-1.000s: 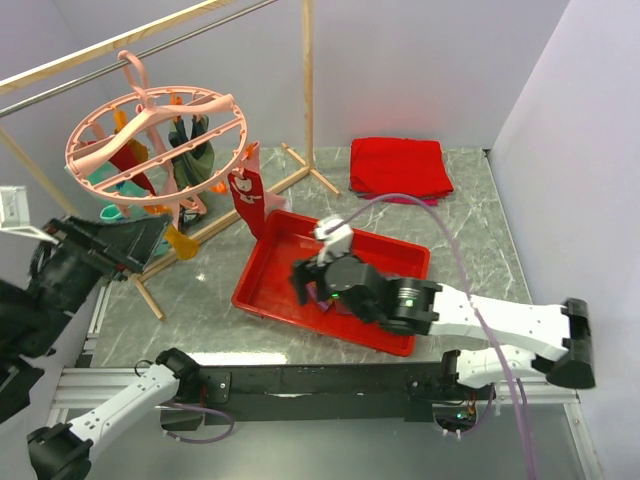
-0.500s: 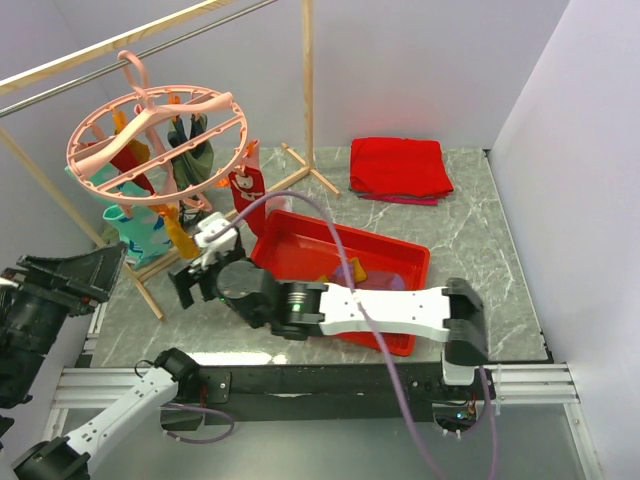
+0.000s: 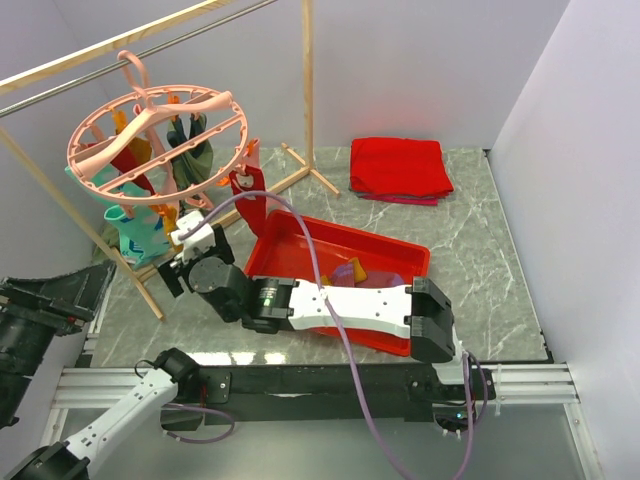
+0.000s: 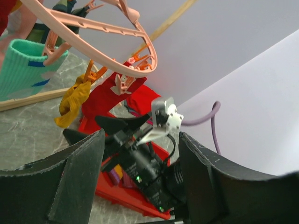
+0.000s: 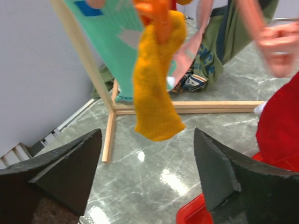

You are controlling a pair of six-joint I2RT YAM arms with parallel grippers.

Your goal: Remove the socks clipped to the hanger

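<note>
our right gripper [image 5: 147, 132], claw spread, faces the mustard-yellow knit sock [image 5: 156, 79]; a crooked pull could swing the round pink plastic hanger [image 3: 200, 93].

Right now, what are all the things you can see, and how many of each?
hanger: one, pink, hooked on the rack's bar, far left
socks: several, teal, yellow, red and dark green, clipped under the hanger; what look like two more lie in the tray
tray: one, red, middle of the table
cloth: one, red, folded, far side of the table
rack: one, wooden with a metal bar, far left
table: one, grey marble
right gripper: one, black, open, facing the yellow sock
left gripper: one, black, open, left edge
</note>
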